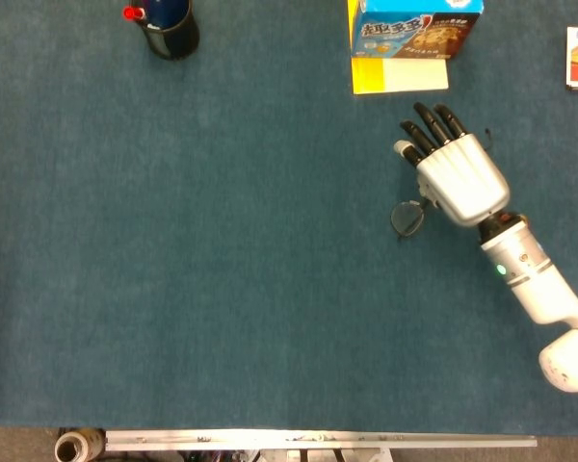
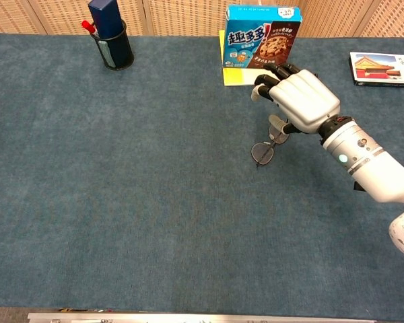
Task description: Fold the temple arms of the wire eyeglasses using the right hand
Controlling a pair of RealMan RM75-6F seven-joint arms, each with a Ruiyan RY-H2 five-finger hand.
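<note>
My right hand sits over the wire eyeglasses on the blue cloth table, back of the hand up, dark fingers stretched out side by side toward the far edge. From the chest view the thumb reaches down to the frame at the farther of the two visible lenses (whether it truly pinches the wire or only touches it I cannot tell, though most of the frame is in view). The nearer round lens pokes out on the left of my hand, lying on the cloth; a thin dark wire tip shows just past the right side of my fingers in the head view. Far of my fingertips stands the blue cookie box with a yellow pad at its foot, near but apart from my hand. A small picture card lies at the far right, and a black pen cup stands well apart at the far left.
</note>
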